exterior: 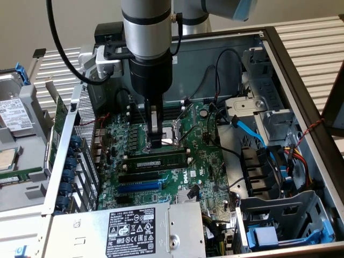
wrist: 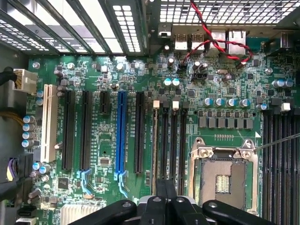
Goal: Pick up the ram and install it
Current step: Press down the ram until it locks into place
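Observation:
The ram (exterior: 158,162) is a dark stick with a pale sticker. It stands on edge along the black memory slots, just in front of the open CPU socket (exterior: 167,134). In the wrist view the ram (wrist: 155,140) appears edge-on as a thin line in the slot nearest the expansion slots. My gripper (exterior: 156,144) hangs straight down over the board, its fingers shut together, with the tips close above the middle of the ram. The wrist view has the gripper (wrist: 165,185) shut with nothing visible between the fingers. I cannot tell whether the tips touch the stick.
The motherboard lies in an open PC case. A blue expansion slot (exterior: 138,187) and black slots sit nearer the power supply (exterior: 134,228). A blue cable (exterior: 250,131) and drive cages fill the exterior view's right. Red-black wires (wrist: 211,33) cross by the rear ports.

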